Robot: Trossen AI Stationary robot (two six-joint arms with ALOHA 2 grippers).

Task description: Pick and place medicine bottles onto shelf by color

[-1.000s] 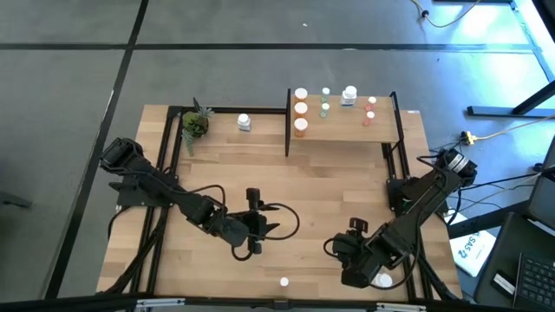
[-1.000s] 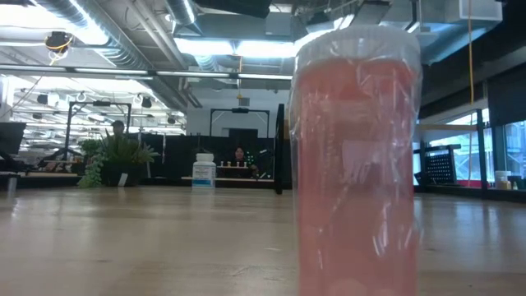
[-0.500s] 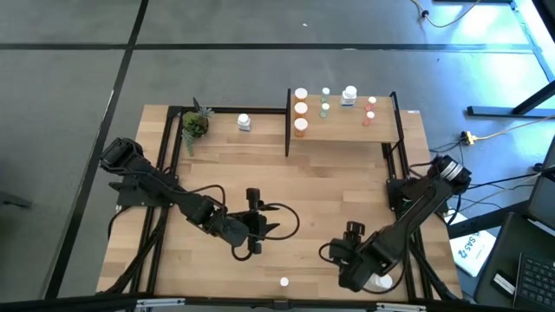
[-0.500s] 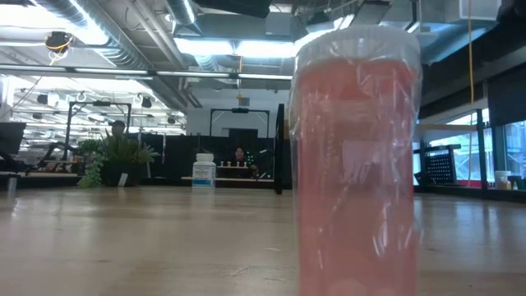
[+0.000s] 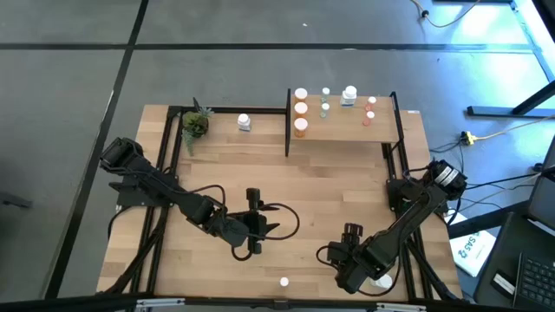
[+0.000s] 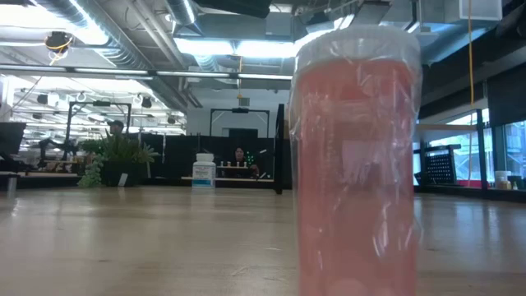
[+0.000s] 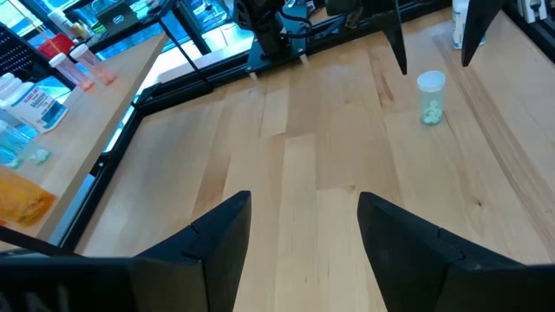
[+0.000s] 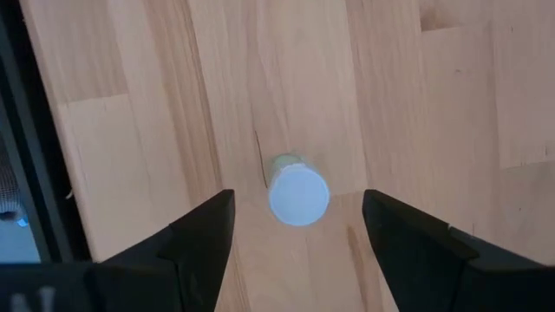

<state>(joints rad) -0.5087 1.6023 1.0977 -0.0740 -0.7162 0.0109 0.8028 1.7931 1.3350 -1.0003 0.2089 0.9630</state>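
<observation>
The right gripper (image 8: 295, 230) hangs with jaws spread, empty, over a white-capped green medicine bottle (image 8: 297, 189) standing between its fingers, untouched. The left gripper (image 7: 303, 234) also gapes empty above bare table (image 5: 329, 173); a green-pill bottle (image 7: 430, 97) stands well ahead. Farther off, the shelf (image 5: 342, 126) carries sorted bottles.
</observation>
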